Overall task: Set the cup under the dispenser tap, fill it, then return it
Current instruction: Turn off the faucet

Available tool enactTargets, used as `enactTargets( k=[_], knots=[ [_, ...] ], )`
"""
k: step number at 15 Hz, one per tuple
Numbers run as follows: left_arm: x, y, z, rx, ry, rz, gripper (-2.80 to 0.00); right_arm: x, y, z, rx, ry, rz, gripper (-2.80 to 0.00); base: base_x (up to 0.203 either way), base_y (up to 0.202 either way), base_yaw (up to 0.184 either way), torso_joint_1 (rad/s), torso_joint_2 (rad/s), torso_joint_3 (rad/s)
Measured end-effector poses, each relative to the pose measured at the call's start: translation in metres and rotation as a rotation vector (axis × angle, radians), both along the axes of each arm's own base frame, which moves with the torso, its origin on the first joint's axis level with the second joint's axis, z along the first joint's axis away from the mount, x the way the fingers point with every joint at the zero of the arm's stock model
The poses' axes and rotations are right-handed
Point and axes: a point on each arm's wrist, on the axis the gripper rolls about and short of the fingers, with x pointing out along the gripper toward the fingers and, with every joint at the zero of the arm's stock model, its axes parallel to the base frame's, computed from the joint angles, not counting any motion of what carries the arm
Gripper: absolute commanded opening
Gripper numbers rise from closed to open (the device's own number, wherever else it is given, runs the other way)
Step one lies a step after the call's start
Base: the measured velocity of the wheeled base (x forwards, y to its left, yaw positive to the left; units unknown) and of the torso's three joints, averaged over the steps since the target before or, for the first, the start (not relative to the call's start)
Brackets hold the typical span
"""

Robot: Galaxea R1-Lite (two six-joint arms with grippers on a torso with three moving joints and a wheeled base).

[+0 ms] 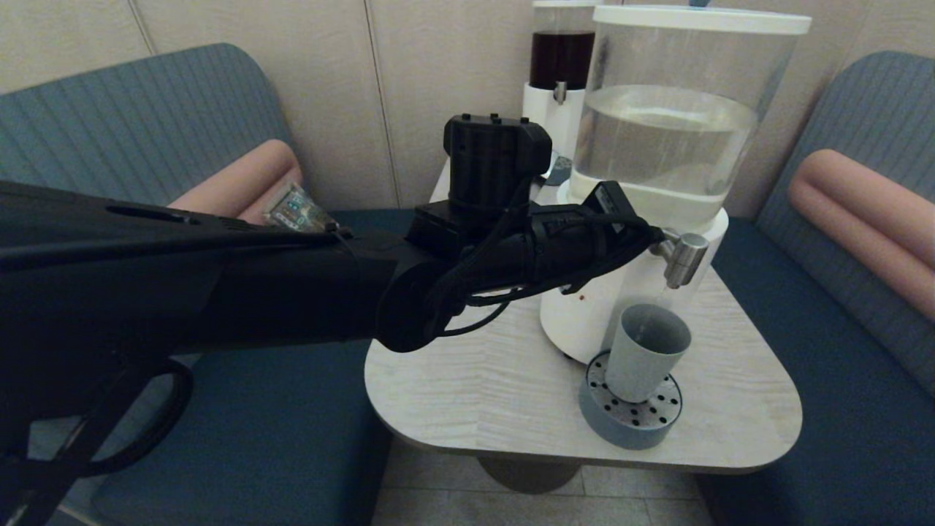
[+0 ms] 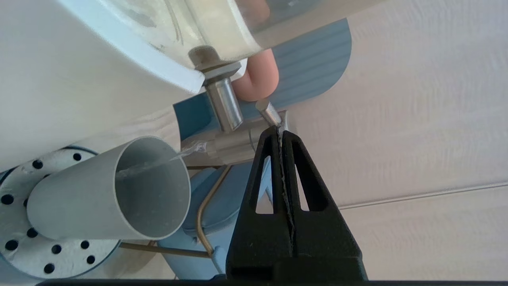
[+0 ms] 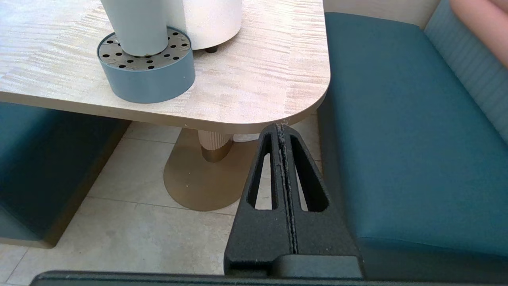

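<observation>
The grey-blue cup [image 1: 646,351] [image 2: 79,198] stands upright on a round perforated drip tray [image 1: 628,420], right below the steel dispenser tap [image 1: 683,259]. In the left wrist view a thin clear stream [image 2: 186,150] runs from the tap's nozzle [image 2: 228,145] into the cup's mouth. My left gripper [image 2: 279,133] is shut, its tips against the tap's small steel lever [image 2: 269,112]; in the head view the tips show at the tap. My right gripper [image 3: 281,127] is shut on nothing, parked low off the table's front right corner, out of the head view.
The big clear-water dispenser [image 1: 657,146] stands on the pale wooden table [image 1: 497,394], with a dark-liquid dispenser [image 1: 561,58] behind it. Blue benches with pink bolsters flank the table [image 1: 840,365]. My left arm [image 1: 219,285] spans the table's left side.
</observation>
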Motion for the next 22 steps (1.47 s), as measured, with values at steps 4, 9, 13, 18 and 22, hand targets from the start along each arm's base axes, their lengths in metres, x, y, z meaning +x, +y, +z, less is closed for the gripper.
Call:
enactTargets(
  k=[4,9,13,18,22],
  knots=[
    [0.003,-0.003,-0.005,0.002,0.001,0.000,-2.80,0.000,0.000,0.000,0.000,0.000,0.000,-2.80,0.000,0.000,0.000,0.000,0.00,0.000],
    [0.008,-0.008,-0.008,-0.001,-0.002,0.000,-2.80,0.000,0.000,0.000,0.000,0.000,0.000,-2.80,0.000,0.000,0.000,0.000,0.00,0.000],
    [0.012,-0.013,-0.009,-0.004,-0.003,-0.003,-2.80,0.000,0.000,0.000,0.000,0.000,0.000,-2.80,0.000,0.000,0.000,0.000,0.00,0.000],
    [0.018,-0.019,-0.011,-0.004,-0.003,-0.003,-2.80,0.000,0.000,0.000,0.000,0.000,0.000,-2.80,0.000,0.000,0.000,0.000,0.00,0.000],
    [0.019,-0.028,-0.012,-0.006,-0.005,-0.014,-2.80,0.000,0.000,0.000,0.000,0.000,0.000,-2.80,0.000,0.000,0.000,0.000,0.00,0.000]
  ],
)
